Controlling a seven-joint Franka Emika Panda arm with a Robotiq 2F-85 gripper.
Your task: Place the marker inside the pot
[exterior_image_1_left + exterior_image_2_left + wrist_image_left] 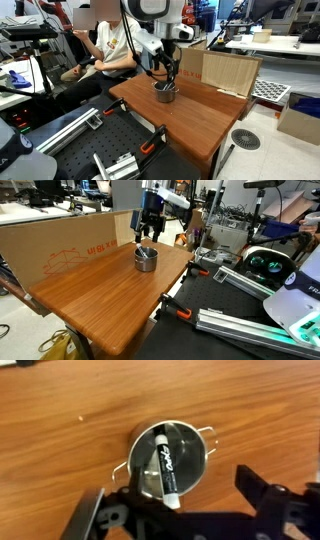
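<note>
— What's around me?
— A crowded lab. You have a wooden table (100, 295) with a cardboard sheet (228, 72) standing along one edge.
— And the gripper (150, 230)?
— It hangs directly above the silver pot (190, 445), jaws apart and gripping nothing.
— The marker (163, 460)?
— Inside the pot, right below your hand. It leans on the wall, its long axis roughly crosswise to the line between your fingers. I'd judge the placing done, so a straight lift should clear the rim.

The marker (166, 465) lies in the pot (192, 448), standing on the table (70, 420) below the pincer (150, 235)
</note>
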